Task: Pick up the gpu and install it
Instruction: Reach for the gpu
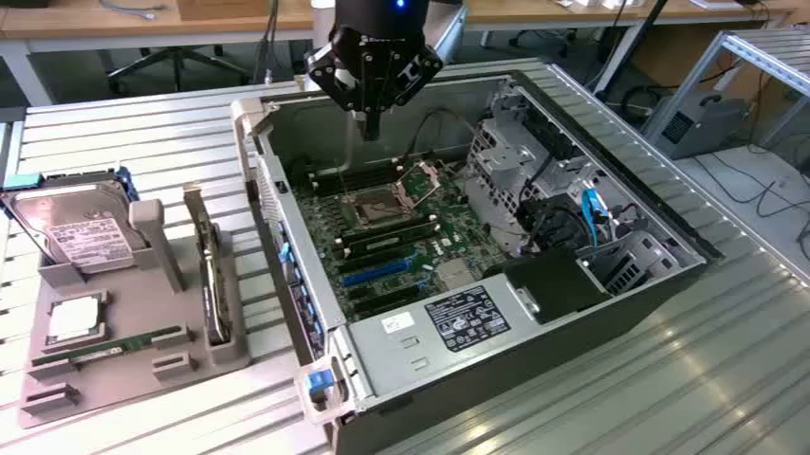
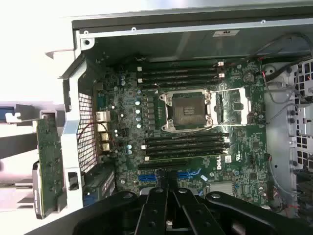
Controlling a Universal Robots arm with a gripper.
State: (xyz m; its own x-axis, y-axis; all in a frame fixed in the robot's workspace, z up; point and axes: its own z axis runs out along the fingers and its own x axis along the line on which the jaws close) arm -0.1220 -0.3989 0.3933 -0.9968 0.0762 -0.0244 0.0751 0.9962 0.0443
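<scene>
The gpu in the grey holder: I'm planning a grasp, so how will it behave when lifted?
Probably stiff: the gpu stands on edge in the grey holder without sagging. Likely fragile, since its bare circuit-board face shows small parts. Being thin and tall, it may tip once free of its slot.

Soft, even light from above fills the exterior view. The table [image 1: 722, 379] slats throw pale glare toward the exterior view's right, and the bare metal of the case [image 1: 272, 199] catches some of it too. Inside the case, the far corner under the gripper [image 1: 370, 123] lies in shade. A small blue light glows on the arm [image 1: 379, 24]. In the wrist view the surface outside the case is washed out to white. The board [image 2: 244, 147] is dimmer but evenly lit, and the gripper is a dark silhouette.
</scene>
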